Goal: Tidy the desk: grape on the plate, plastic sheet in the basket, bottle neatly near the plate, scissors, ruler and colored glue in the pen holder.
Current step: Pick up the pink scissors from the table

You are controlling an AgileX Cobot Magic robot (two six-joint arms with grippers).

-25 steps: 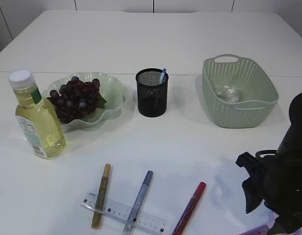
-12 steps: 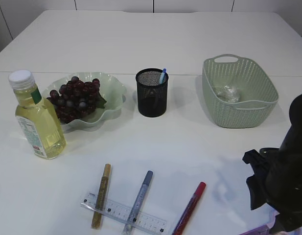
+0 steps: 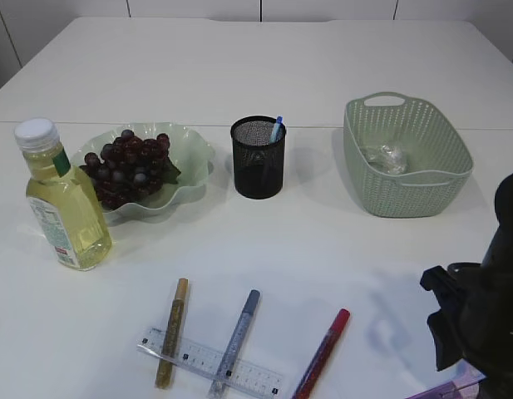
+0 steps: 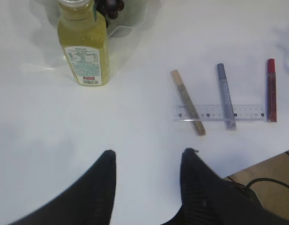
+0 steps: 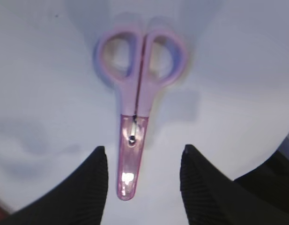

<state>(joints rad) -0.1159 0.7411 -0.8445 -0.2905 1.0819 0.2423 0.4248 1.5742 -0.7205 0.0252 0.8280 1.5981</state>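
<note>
- Right gripper (image 5: 143, 159): jaws apart, hanging over the pink scissors (image 5: 137, 103) at frame centre, blade tip between the fingers; the exterior view catches only a purple sliver at its bottom right corner.
- Scissors' long axis runs top to bottom, handles toward the top, sheathed blades pointing down.
- Left gripper (image 4: 146, 161): jaws apart, holding nothing, over bare table (image 4: 36, 126); bottle (image 4: 83, 47) at upper left, ruler (image 4: 218, 113) at centre right.

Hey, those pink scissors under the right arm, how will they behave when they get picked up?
The scissors look stiff and light: thin, mostly plastic, blades in a translucent sheath. Lying flat on the smooth table, they will probably slide rather than roll if nudged. The open right end effector straddles the glossy sheath, which could be slippery.
</note>
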